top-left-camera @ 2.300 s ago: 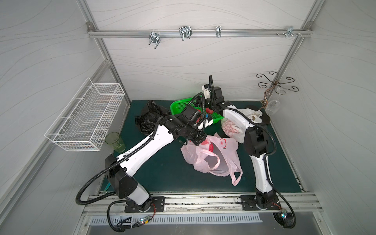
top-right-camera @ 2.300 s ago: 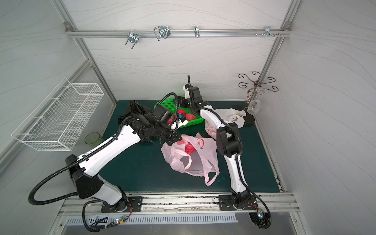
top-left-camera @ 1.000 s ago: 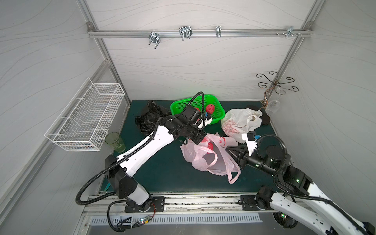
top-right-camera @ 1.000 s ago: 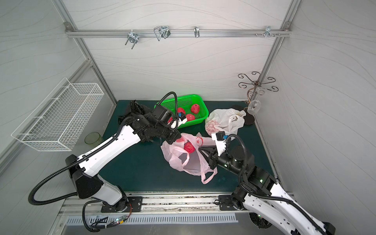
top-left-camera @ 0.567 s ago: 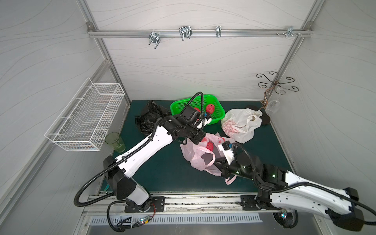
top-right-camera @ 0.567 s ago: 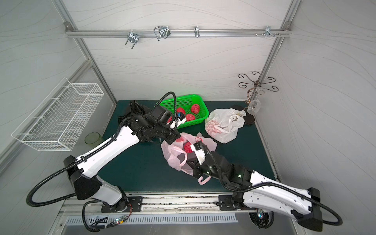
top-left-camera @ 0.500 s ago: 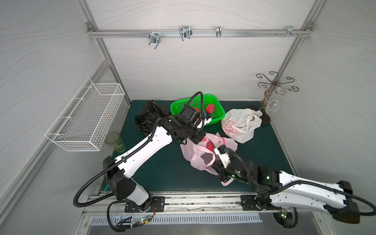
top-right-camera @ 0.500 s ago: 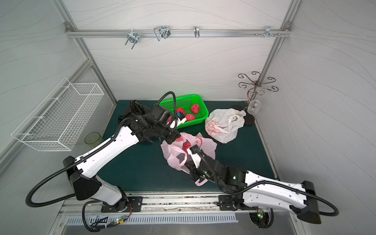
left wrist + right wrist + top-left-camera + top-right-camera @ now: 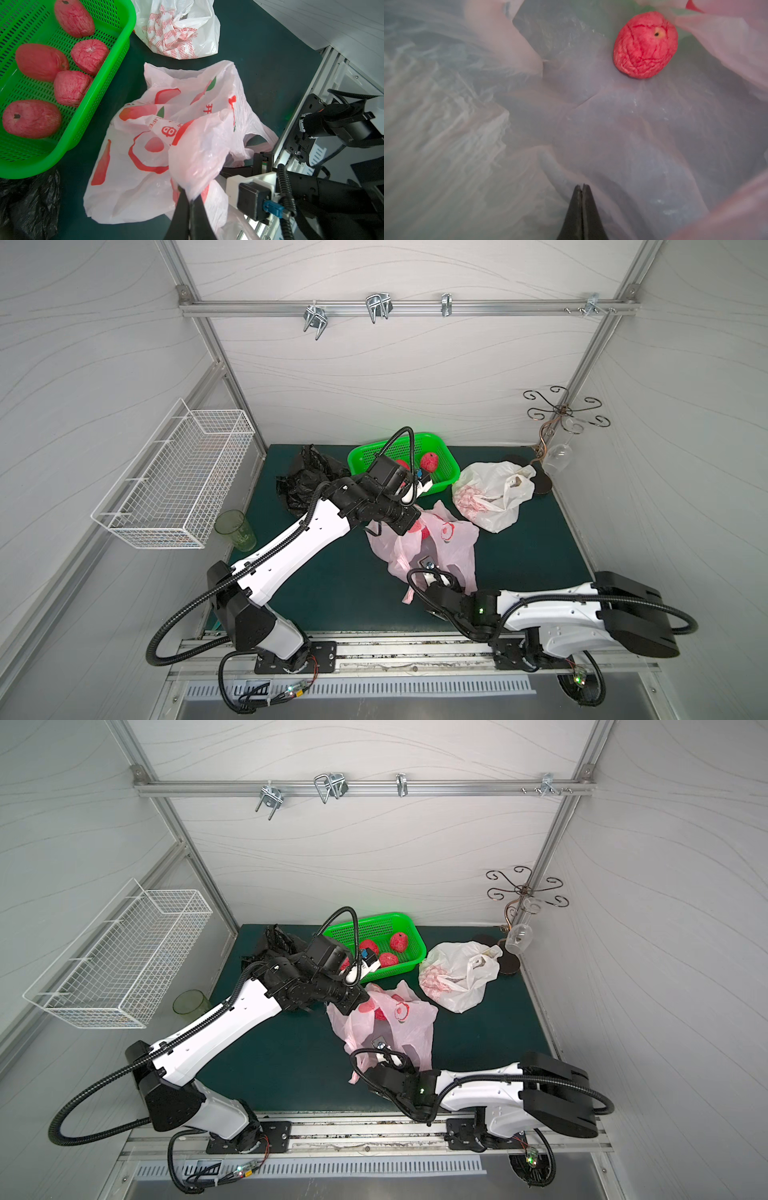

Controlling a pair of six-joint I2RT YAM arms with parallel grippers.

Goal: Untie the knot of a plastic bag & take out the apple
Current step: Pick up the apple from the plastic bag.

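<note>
Two hands are working the pink bag (image 9: 145, 166) on the bench (image 9: 332, 593): the left hand (image 9: 190, 202) is pinching its far edge; the right hand (image 9: 582, 187), tips together and empty, is poking inside, the apple (image 9: 645, 44) lying beyond it.

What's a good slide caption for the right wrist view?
Inside the pink plastic bag, the shut right pincer points toward the red apple without touching it.

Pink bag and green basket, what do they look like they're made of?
Pink printed carrier bag: thin plastic film, translucent and faintly glossy; it crumples and folds softly. Green slotted basket: probably rigid moulded plastic, smooth and shiny, with regular perforations.
</note>
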